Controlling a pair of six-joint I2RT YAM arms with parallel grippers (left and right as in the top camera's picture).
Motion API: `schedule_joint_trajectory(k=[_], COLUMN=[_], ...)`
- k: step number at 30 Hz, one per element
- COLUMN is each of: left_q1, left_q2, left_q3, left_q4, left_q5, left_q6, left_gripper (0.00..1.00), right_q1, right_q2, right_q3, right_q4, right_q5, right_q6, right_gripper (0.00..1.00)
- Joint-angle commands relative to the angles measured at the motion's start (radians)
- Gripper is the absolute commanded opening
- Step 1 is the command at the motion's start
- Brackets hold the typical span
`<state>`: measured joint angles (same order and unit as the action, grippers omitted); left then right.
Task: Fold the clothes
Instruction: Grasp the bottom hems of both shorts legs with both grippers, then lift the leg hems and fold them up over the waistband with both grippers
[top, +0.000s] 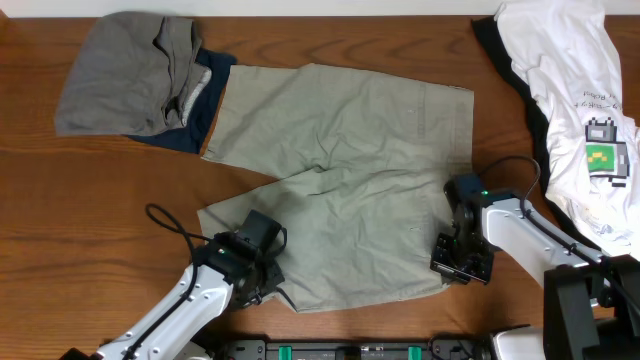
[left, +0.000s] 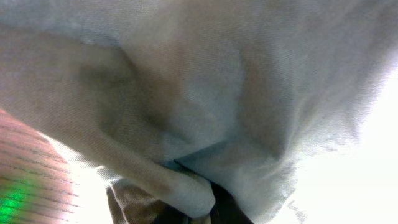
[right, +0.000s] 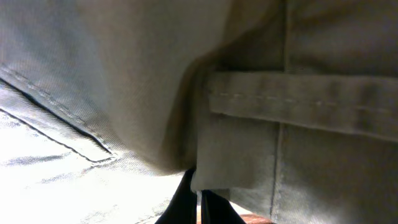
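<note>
The khaki-olive shorts (top: 340, 170) lie spread flat mid-table, legs pointing left. My left gripper (top: 262, 275) is at their near-left hem, shut on a bunched fold of the fabric (left: 193, 186); cloth fills most of the left wrist view. My right gripper (top: 455, 262) sits at the near-right waistband corner. In the right wrist view its dark fingers (right: 186, 205) are pressed together on the waistband edge (right: 224, 168), beside a belt loop (right: 298, 102).
A grey garment (top: 130, 75) lies over a navy piece (top: 200, 120) at the back left, touching the shorts. A white tee with a green print (top: 590, 110) lies on a black piece (top: 505, 60) at the right. Bare wooden table (top: 80, 220) shows front left.
</note>
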<state>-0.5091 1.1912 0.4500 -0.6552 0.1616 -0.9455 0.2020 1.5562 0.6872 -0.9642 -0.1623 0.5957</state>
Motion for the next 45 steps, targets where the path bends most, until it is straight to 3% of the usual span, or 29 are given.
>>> schedule_joint_trajectory(k=[1, 10, 22, 36, 45], left_q1=[-0.005, -0.005, 0.002, 0.002, 0.002], left_q2=[0.021, -0.058, -0.167, -0.259, -0.349], left_q3=[0.006, 0.119, 0.359, 0.599, 0.656], left_q4=[-0.051, -0.180, -0.423, -0.701, -0.732], left_q5=[-0.015, -0.034, -0.169, -0.174, -0.170], left_q6=[0.009, 0.075, 0.192, 0.201, 0.193], left_gripper=[0.06, 0.06, 0.06, 0.06, 0.06], right_q1=[-0.042, -0.138, -0.243, -0.262, -0.262], right_q2=[-0.014, -0.054, -0.269, -0.534, -0.559], right_q3=[0.034, 0.155, 0.275, 0.414, 0.569], right_q4=[0.004, -0.024, -0.148, -0.411, -0.528], right_q5=[0.005, 0.009, 0.025, 0.042, 0.051], right_q6=[-0.007, -0.139, -0.250, -0.280, -0.298], right_gripper=[0.01, 0.01, 0.01, 0.01, 0.01])
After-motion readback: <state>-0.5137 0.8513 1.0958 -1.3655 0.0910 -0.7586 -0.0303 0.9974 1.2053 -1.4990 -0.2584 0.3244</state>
